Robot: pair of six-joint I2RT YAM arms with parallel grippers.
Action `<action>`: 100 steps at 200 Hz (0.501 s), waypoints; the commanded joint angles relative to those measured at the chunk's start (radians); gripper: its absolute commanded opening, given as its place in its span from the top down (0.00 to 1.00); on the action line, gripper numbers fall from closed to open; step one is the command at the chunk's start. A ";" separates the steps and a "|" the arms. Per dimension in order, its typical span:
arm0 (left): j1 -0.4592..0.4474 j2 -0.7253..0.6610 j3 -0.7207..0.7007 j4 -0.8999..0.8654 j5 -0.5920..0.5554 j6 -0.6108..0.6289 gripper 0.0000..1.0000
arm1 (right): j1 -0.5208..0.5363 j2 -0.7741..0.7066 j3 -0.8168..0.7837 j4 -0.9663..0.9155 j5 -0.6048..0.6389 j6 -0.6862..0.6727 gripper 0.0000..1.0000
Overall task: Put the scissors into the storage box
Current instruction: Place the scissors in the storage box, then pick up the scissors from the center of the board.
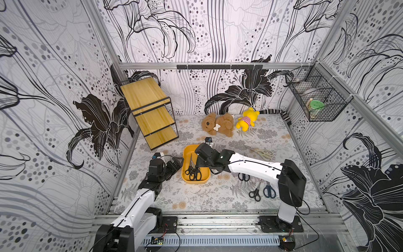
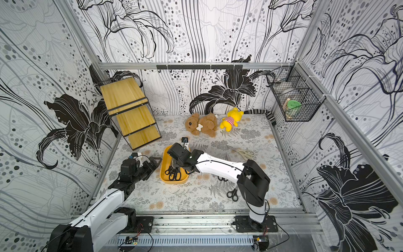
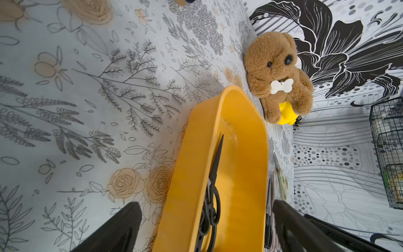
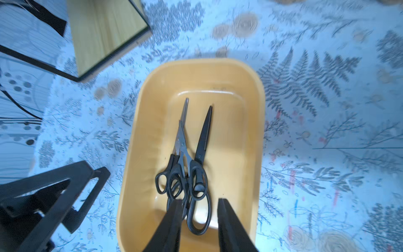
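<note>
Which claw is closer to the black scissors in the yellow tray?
Right. The right claw hangs open over the handles of the black scissors in the yellow tray; the left claw sits outside its wall.

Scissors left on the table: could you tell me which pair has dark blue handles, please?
The dark-blue-handled pair, lying nearest the base of the right arm, next to a small black-handled pair; no other loose pair shows blue.

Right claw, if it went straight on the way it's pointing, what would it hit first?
Probably the black-handled scissors in the storage box; the right claw points at their handles, though depth is unclear.
</note>
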 commanded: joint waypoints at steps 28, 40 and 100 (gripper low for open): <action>-0.144 0.030 0.167 -0.078 -0.029 0.100 0.03 | -0.150 -0.185 -0.263 0.002 -0.077 -0.046 0.63; -0.197 0.050 0.194 -0.088 -0.065 0.108 0.03 | -0.191 -0.231 -0.336 0.008 -0.108 -0.055 0.63; -0.408 0.167 0.300 -0.133 -0.194 0.131 0.03 | -0.289 -0.378 -0.516 -0.130 -0.138 -0.117 0.63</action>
